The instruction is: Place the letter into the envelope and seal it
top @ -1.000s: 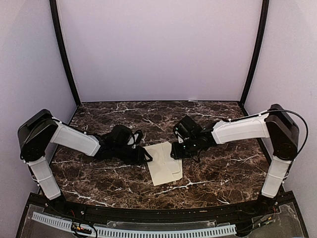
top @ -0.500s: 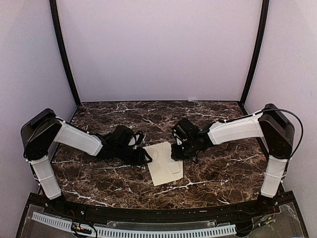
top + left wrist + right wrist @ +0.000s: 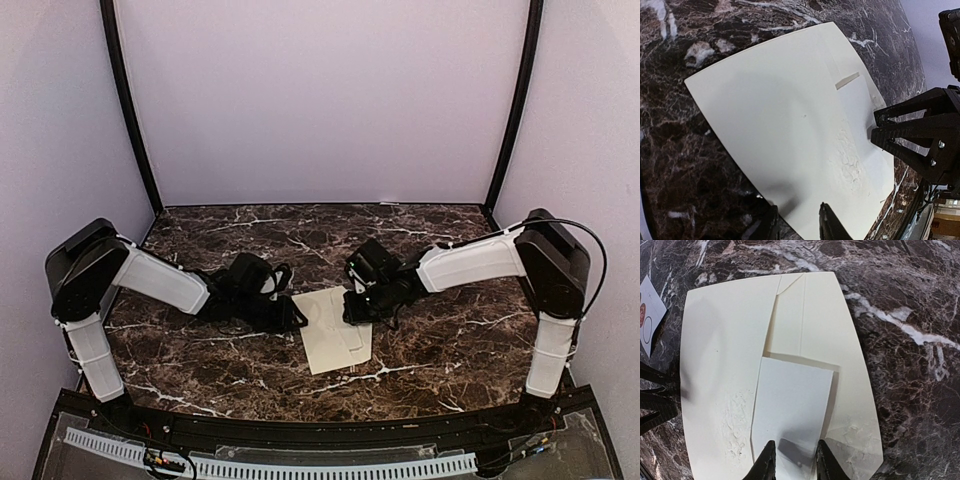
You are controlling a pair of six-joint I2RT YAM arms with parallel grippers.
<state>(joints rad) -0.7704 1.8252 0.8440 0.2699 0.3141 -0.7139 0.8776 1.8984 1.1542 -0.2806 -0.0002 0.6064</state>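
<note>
A cream envelope (image 3: 335,332) lies flat on the marble table, its seams up. It also shows in the left wrist view (image 3: 785,120) and the right wrist view (image 3: 720,345). A plain pale sheet (image 3: 792,405) lies on its right part; no tan face, border or text shows, so I cannot tell if it is the letter. My right gripper (image 3: 795,462) is slightly open, its fingertips straddling the sheet's right edge. My left gripper (image 3: 800,226) is open at the envelope's left edge, one finger over paper, one over marble. In the top view the left gripper (image 3: 298,318) and right gripper (image 3: 350,312) flank the envelope.
The dark marble table (image 3: 450,340) is walled by lilac panels at the back and sides. A black rail runs along the near edge (image 3: 300,430). Both arms reach low over the middle. The left gripper's black fingers (image 3: 652,400) show at the left of the right wrist view.
The right arm has edged slightly left toward the envelope and the envelope has shifted a little. The left arm has barely moved.
</note>
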